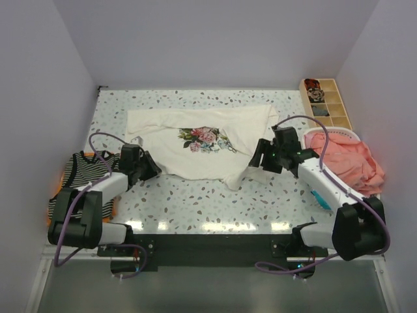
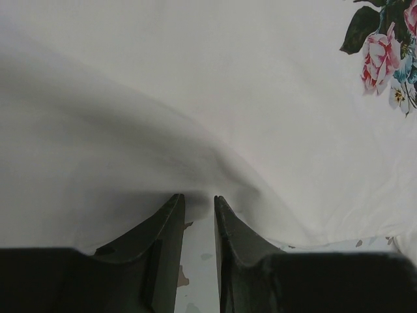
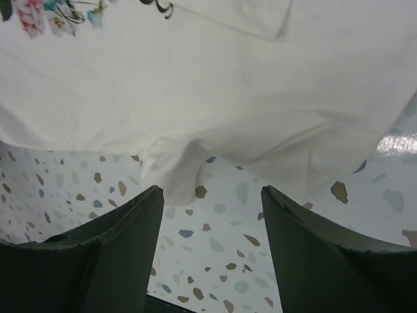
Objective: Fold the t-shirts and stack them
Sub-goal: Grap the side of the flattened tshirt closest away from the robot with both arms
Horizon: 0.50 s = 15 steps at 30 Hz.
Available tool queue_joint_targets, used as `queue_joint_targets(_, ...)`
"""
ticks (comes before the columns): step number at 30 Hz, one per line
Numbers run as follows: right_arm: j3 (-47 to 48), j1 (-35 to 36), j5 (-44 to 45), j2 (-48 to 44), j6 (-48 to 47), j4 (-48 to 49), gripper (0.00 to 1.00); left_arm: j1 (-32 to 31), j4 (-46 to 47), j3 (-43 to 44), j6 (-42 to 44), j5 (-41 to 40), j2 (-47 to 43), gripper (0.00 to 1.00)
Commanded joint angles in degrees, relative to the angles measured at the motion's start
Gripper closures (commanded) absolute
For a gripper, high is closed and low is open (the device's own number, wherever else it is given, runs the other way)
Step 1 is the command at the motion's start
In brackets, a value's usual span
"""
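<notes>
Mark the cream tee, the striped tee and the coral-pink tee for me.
cream tee (image 1: 195, 163): top view, plain cloth toward its near hem.
striped tee (image 1: 86, 168): top view, middle of the heap at the left edge.
coral-pink tee (image 1: 348, 160): top view, middle of the crumpled heap at right.

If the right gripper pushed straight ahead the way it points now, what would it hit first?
The right gripper, jaws open, would first meet the bunched near edge of the cream cloth t-shirt with the rose print, lying just ahead on the speckled table; exact depth is unclear.
</notes>
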Motion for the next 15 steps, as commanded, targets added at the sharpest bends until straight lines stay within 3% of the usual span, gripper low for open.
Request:
queue_joint_targets(1,-2.35,0.14,2.66,1.62,2.26,-0.74,0.35,-0.13,-4.46,0.11,2.68,-1.52,0.88,0.70)
queue_joint_targets(15,-1.12,-4.16,5.48,9.79,1.47,7.08,0.35,-0.13,-7.80,-0.06,3.56,-2.76,-2.46,0.70)
